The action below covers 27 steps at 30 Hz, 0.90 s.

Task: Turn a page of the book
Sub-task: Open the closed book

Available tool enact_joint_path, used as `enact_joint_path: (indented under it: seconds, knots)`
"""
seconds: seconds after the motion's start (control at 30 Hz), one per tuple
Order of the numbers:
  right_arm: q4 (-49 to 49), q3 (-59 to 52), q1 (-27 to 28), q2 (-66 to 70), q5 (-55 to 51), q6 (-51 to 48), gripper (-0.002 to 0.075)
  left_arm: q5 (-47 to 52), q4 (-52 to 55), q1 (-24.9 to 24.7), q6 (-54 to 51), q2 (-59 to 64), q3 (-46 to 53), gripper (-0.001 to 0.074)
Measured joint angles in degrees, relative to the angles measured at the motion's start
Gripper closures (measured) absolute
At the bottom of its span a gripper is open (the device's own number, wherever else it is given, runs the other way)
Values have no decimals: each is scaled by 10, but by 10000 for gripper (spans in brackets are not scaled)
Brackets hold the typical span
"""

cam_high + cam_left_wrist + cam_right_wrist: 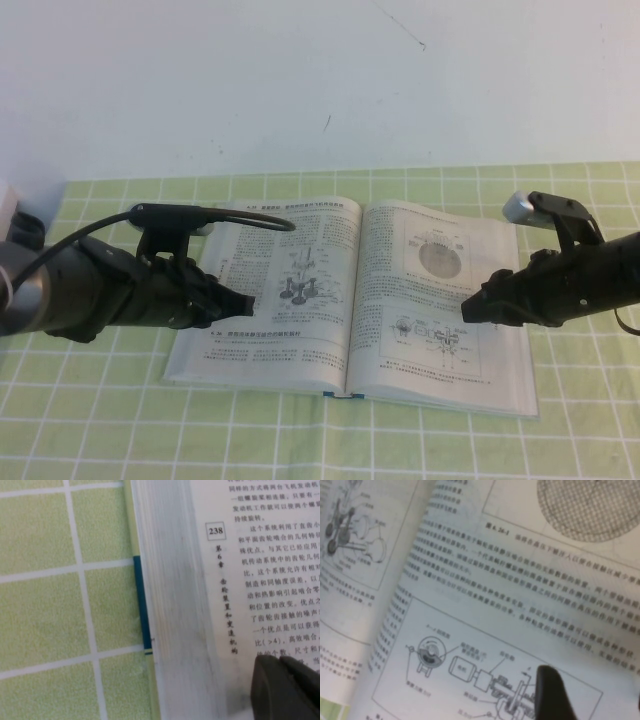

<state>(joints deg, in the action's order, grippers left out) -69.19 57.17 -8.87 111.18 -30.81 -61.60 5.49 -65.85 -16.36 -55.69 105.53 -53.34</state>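
Note:
The book (290,345) lies open and flat on the green checked cloth. The page (425,290) is the right leaf, with a round grey diagram and a smaller mechanical drawing below it. My right gripper (468,308) hovers over that page's outer half, open and empty. In the right wrist view its one visible finger (550,692) is over the mechanical drawing on the page (520,605). My left gripper (248,303) is shut and empty over the left leaf with the valve-like drawing. In the left wrist view it (281,661) is by the outer margin of that leaf (240,580).
The green checked tablecloth (100,420) surrounds the book. A white wall (300,80) rises behind the table. The book's page stack (175,605) and teal cover edge (142,605) show in the left wrist view.

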Motion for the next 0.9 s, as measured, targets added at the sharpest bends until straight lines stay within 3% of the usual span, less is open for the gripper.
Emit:
enact_joint_path:
  seconds: [0.9]
  knots:
    - [103,28,23,0,-4,73,367,0,1,0,-7,0,0,738]
